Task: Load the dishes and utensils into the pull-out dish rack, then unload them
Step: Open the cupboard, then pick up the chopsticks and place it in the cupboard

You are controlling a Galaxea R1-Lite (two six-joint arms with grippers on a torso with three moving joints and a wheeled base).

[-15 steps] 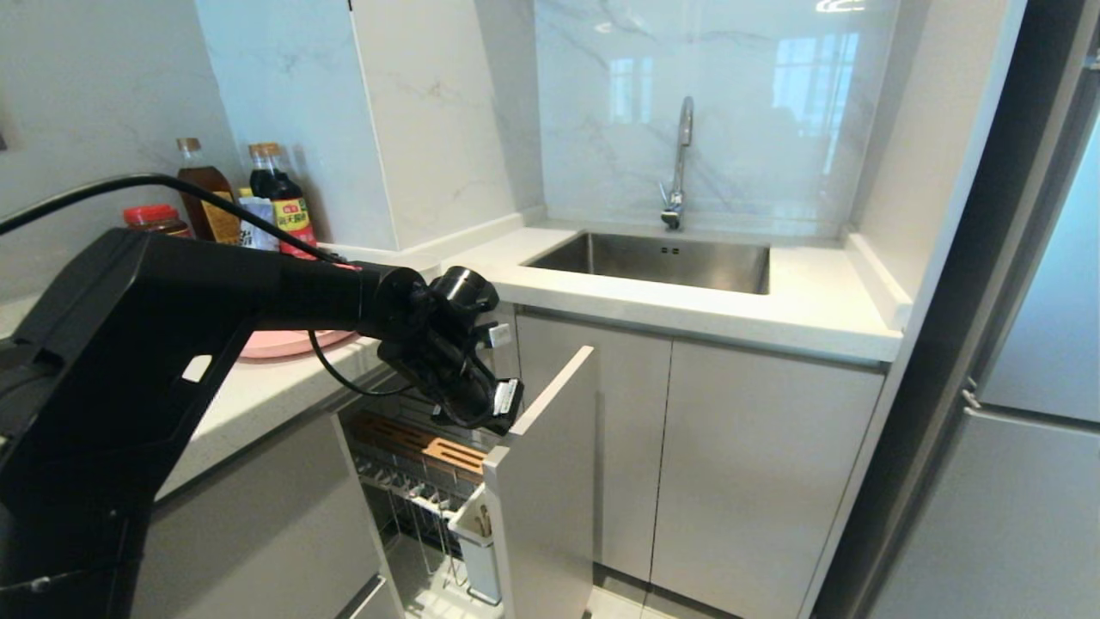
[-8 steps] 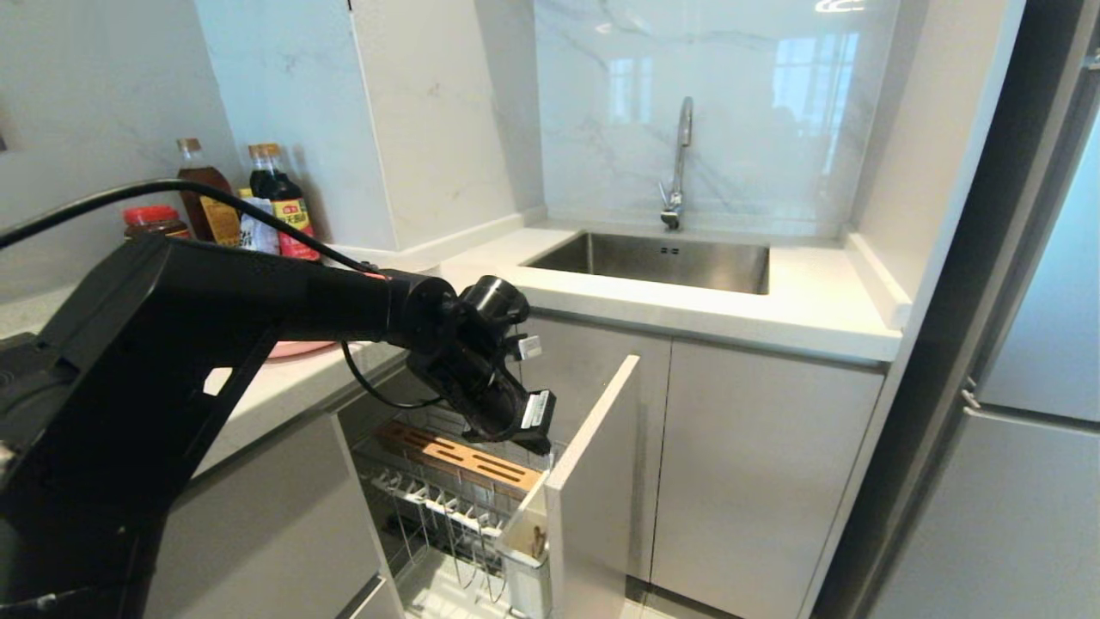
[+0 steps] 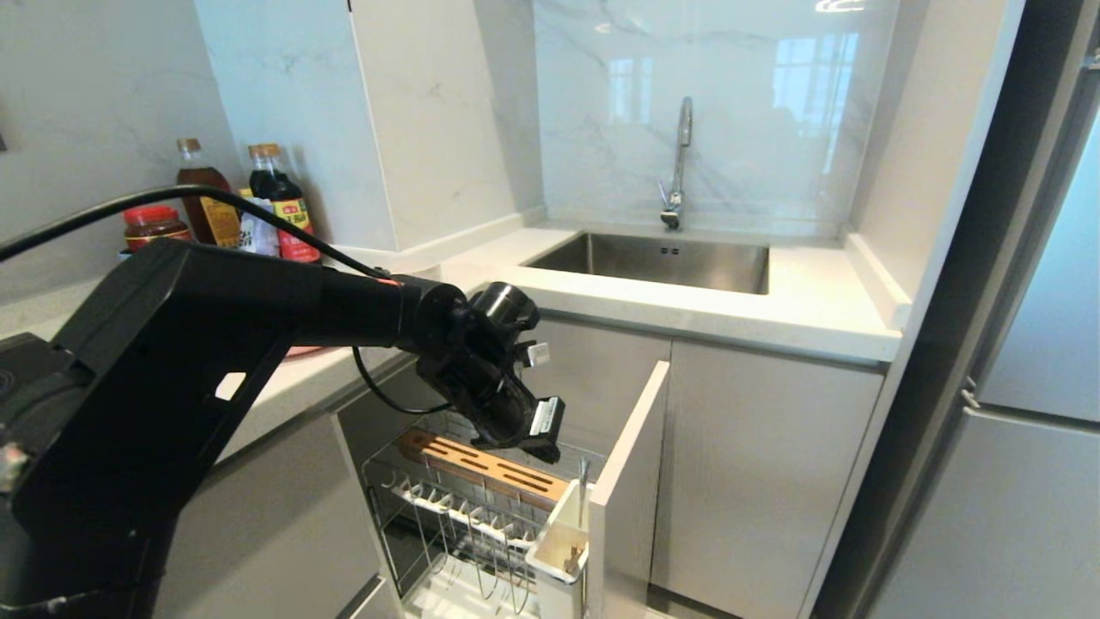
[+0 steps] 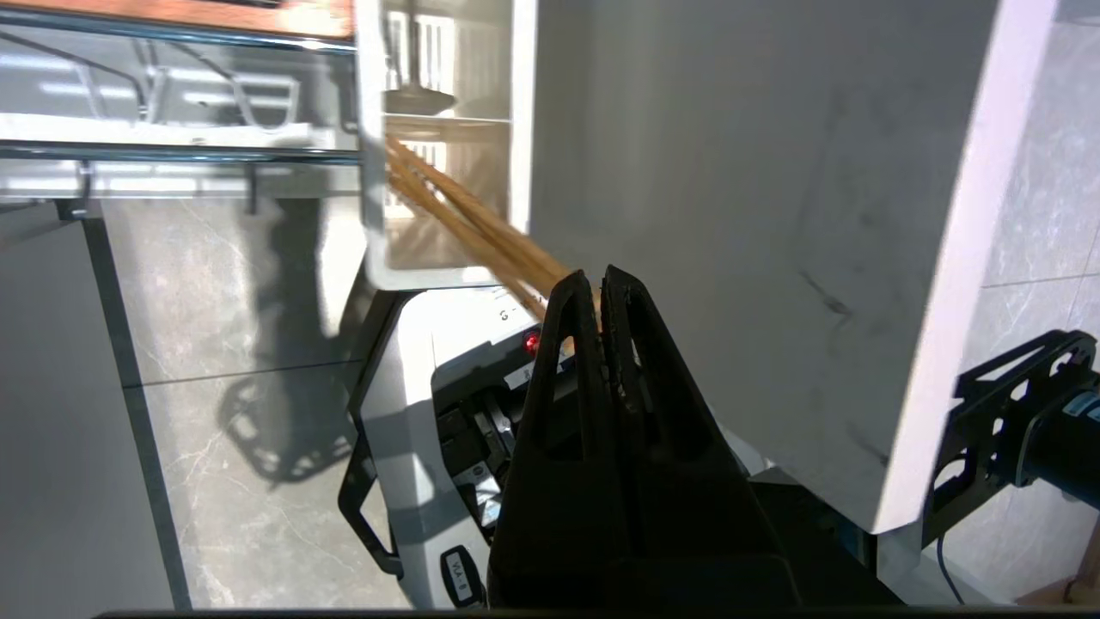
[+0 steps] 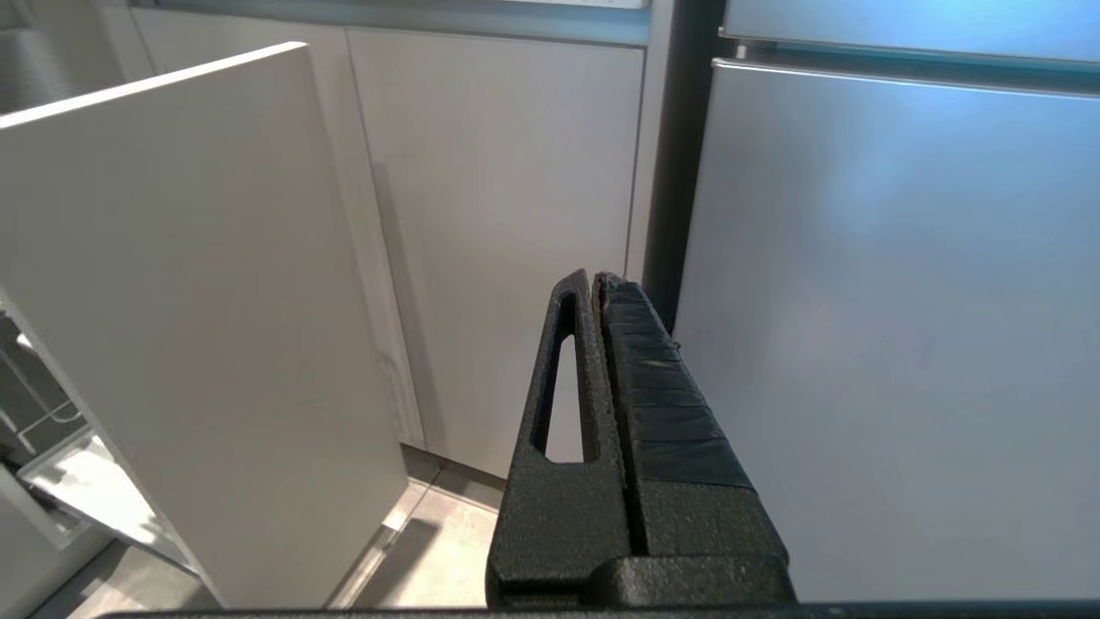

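The pull-out dish rack (image 3: 447, 516) stands drawn out of the lower cabinet, with its wooden strip (image 3: 485, 464), white caddy (image 3: 559, 550) and grey front (image 3: 627, 481). The chopsticks (image 4: 464, 215) lean in the caddy (image 4: 371, 172), and a silver fork (image 3: 583, 486) stands upright in it. My left gripper (image 3: 550, 447) hangs shut just inside the grey front (image 4: 730, 215), above the caddy. The chopsticks' top ends pass behind its fingertips (image 4: 574, 292); I cannot tell if they touch. A sliver of the pink plate (image 3: 302, 351) shows on the counter under my left arm. My right gripper (image 5: 593, 279) is shut and parked low.
A steel sink (image 3: 662, 258) with a faucet (image 3: 679, 163) sits in the counter behind the rack. Sauce bottles (image 3: 275, 202) stand at the back left. A tall fridge (image 3: 1031, 430) closes the right side. My own base (image 4: 412, 413) lies under the left gripper.
The rack has slid further out of the cabinet, and my shut left gripper has gone with it just behind the grey front. More of the wire basket, the caddy and the fork have come into view.
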